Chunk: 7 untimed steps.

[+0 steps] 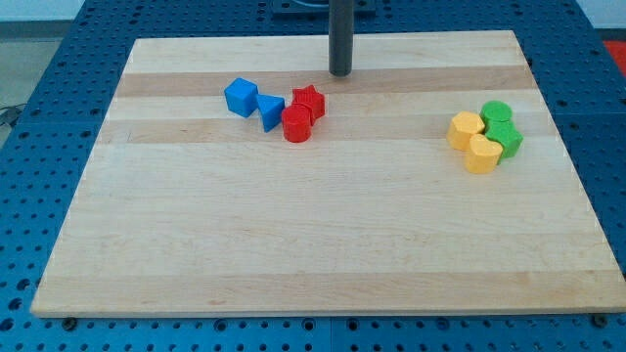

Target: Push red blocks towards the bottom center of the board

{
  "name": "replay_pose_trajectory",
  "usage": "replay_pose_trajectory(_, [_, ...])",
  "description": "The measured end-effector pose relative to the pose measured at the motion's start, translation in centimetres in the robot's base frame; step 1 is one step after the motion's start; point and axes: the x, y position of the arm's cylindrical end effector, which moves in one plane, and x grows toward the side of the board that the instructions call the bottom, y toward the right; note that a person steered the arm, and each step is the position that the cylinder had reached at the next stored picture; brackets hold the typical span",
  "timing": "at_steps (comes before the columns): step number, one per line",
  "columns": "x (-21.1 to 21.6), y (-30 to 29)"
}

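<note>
Red blocks lie near my tip, to the view's left.

Two red blocks lying touching in the upper-left-centre of the board: a red star-shaped block toward the view's top and right, and a red cylinder standing upright just below and left of it, its flat round face upward.
</note>
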Motion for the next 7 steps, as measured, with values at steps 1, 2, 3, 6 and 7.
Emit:
replay_pose_trajectory(1, [0.0, 0.0])
replay_pose_trajectory(2, [0.3, 0.0])
replay_pose_trajectory(3, [0.8, 0.0])
replay_pose_trajectory(6, [1.0, 0.0])
replay_pose_trajectory(7, [1.0, 0.0])
